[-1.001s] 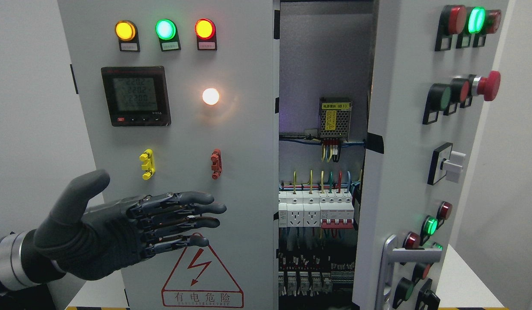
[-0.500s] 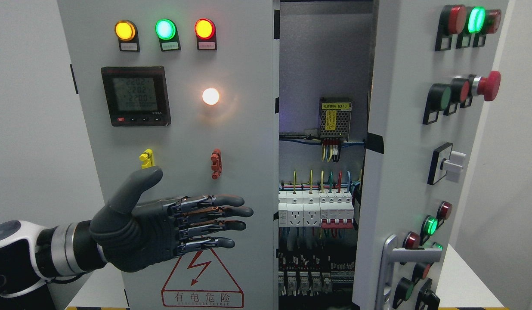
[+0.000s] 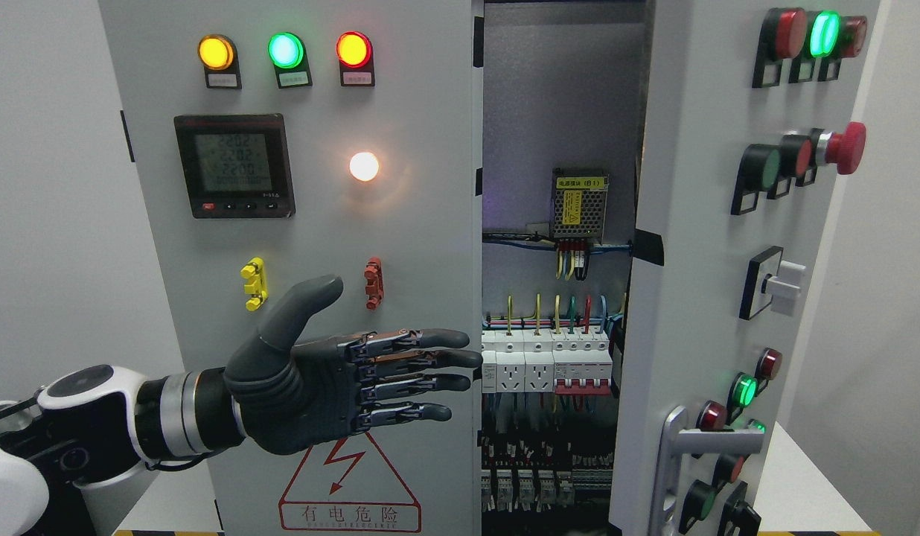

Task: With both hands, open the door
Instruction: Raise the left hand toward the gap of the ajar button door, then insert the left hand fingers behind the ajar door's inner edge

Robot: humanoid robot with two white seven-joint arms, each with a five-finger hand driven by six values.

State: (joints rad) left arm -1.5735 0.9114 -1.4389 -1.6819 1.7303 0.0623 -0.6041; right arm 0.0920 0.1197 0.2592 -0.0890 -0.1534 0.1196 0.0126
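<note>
Your left hand [image 3: 333, 391] has moved right across the left door [image 3: 311, 223] since half a second ago, fingers [image 3: 423, 361] spread wide, holding nothing, tips at that door's right edge. The right door [image 3: 698, 268], tall and upright, stands swung toward you, exposing the breakers [image 3: 549, 361]. The cabinet stands on a white desk [image 3: 802, 484] before grey walls.

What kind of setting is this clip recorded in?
Probably an electrical test or training room: a grey control cabinet with lit indicator lamps and a digital meter, its right door swung open on breakers and wiring. The left hand reaches toward the gap.
</note>
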